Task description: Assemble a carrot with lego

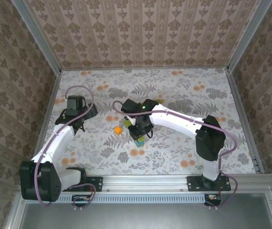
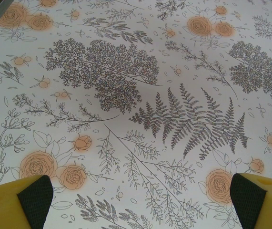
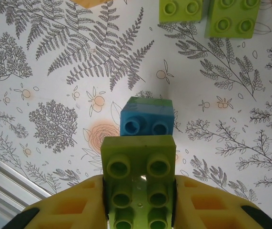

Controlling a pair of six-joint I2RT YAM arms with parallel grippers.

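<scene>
Currently, a lime-green brick (image 3: 138, 162) is being pinched by the right gripper (image 3: 138, 202). The brick is being clamped studs-up between the two yellow fingers (image 3: 64, 205), one against each long side, so the jaws are being kept partly closed on it. The far end of the brick is being left sticking out past the fingertips.

A blue brick (image 3: 146, 121) with a green layer joined along its far side is being seen on the table (image 3: 55, 71) directly beyond the held brick. In the right wrist view the near edge of the blue brick is being overlapped by the far edge of the held one; whether the two are touching cannot be told.

Two lime-green bricks (image 3: 181, 9) are being seen side by side farther out, well apart from the blue brick and to the right of the gripper line.

From the top view, the right gripper (image 1: 140, 130) is being held near the table centre, with the blue brick (image 1: 139, 142) just on its near side. An orange brick (image 1: 118, 129) is being seen just beside the gripper, on its left.

The left gripper (image 2: 140, 198) is being held spread wide over bare patterned table, nothing between its pads (image 2: 35, 198). In the top view the left gripper (image 1: 76, 112) is being kept well apart from all bricks.
</scene>
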